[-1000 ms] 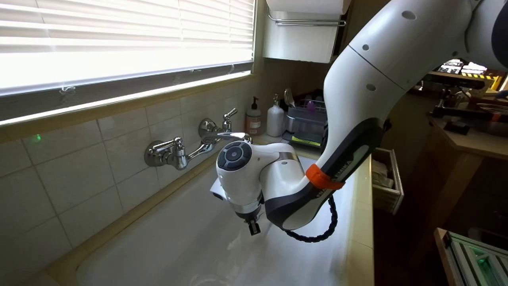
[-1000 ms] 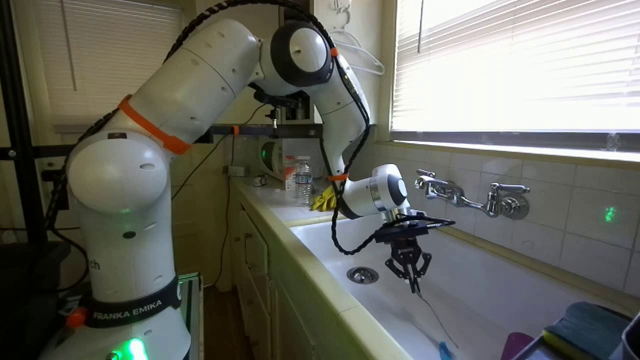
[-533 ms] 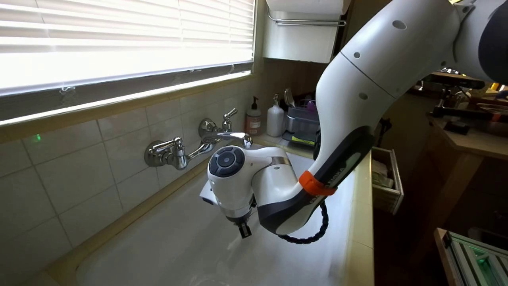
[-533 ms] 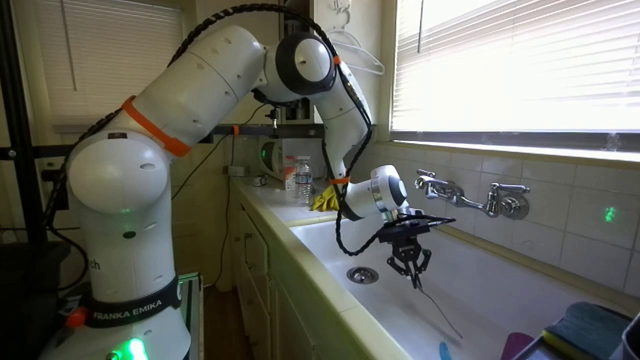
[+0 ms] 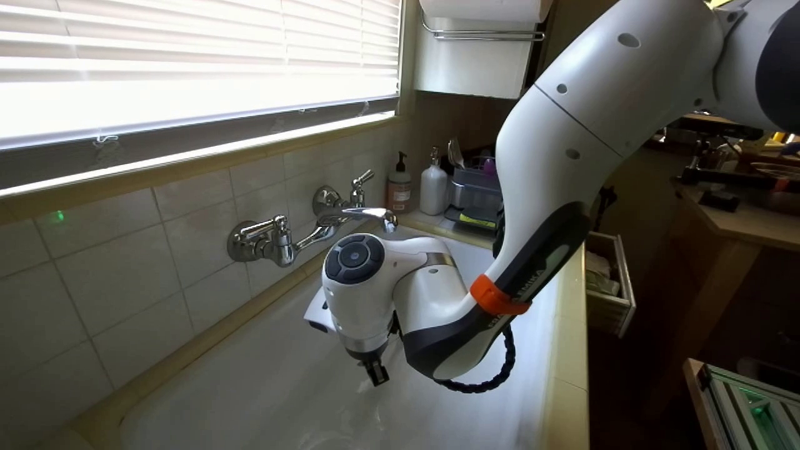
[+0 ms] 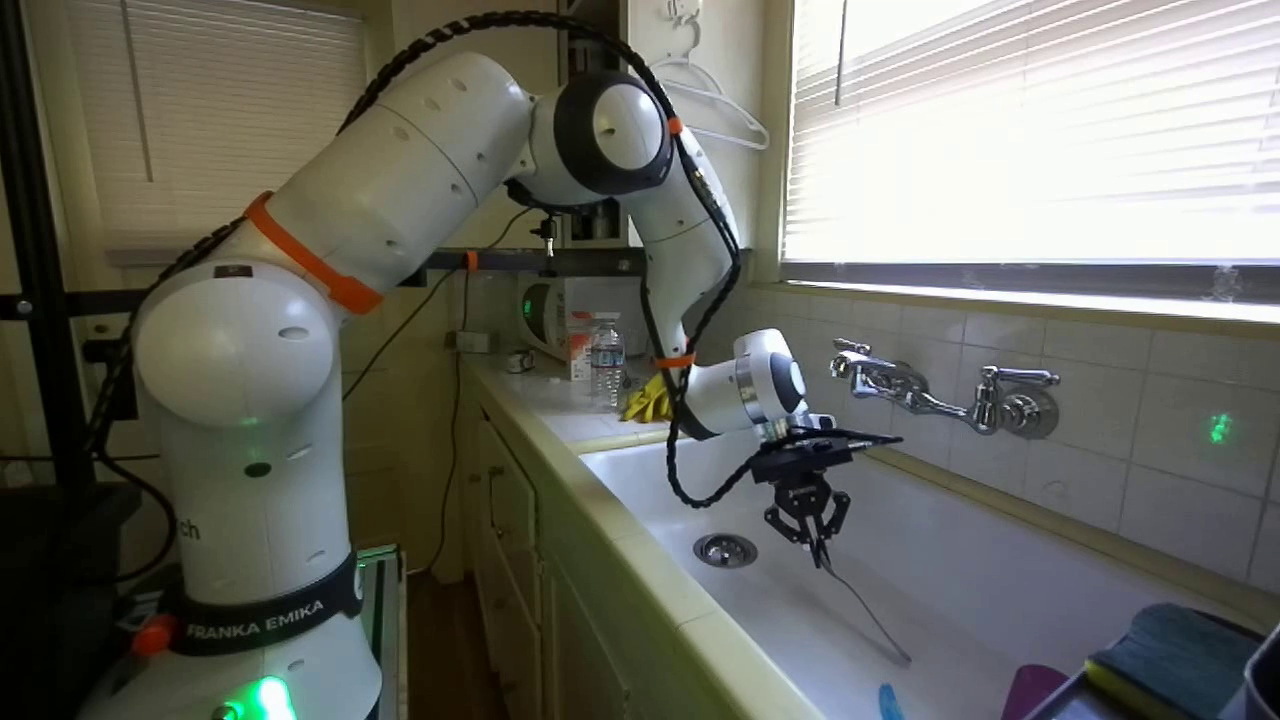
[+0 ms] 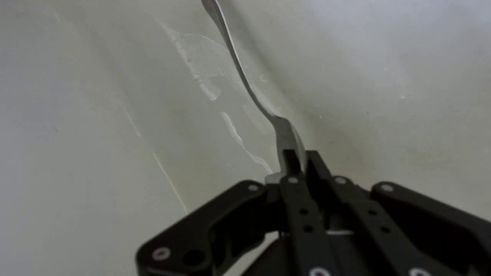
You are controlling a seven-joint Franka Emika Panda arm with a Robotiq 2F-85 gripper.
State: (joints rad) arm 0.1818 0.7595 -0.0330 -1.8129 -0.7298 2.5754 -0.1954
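Got the gripper [image 7: 302,163] squeezed down to a sliver, clamped on a skinny metal utensil [image 7: 285,132] by its wider end. Spoon or fork, can't tell, too much of that end tucked behind the black fingertips [image 7: 313,165]. Pointing handle-first down and away at a slant, inside the big white sink [image 6: 1000,560]. Can't make out whether touching the bottom or just above it. In the wrist view, glossy streaks [image 7: 231,125] on the sink right behind the handle.

Further out, in an exterior view, a blue thing [image 6: 889,702] near the handle's tip, cut off by the frame, then a purple piece [image 6: 1035,690], then a sponge [image 6: 1165,655] in yellow and blue-green by the corner. Over the opposite way, 1 metal drain [image 6: 725,550] in the sink floor.

Up on the tile [image 5: 112,275], in both exterior views, a chrome faucet [image 5: 359,212] with 2 lever handles. Past the far rim in an exterior view, a brownish pump bottle [image 5: 399,190], a white pump bottle [image 5: 433,190] and a gray caddy [image 5: 475,194] side by side. On the counter [image 6: 545,400] at the other end, yellow gloves [image 6: 648,400] next to a plastic water bottle [image 6: 607,365].
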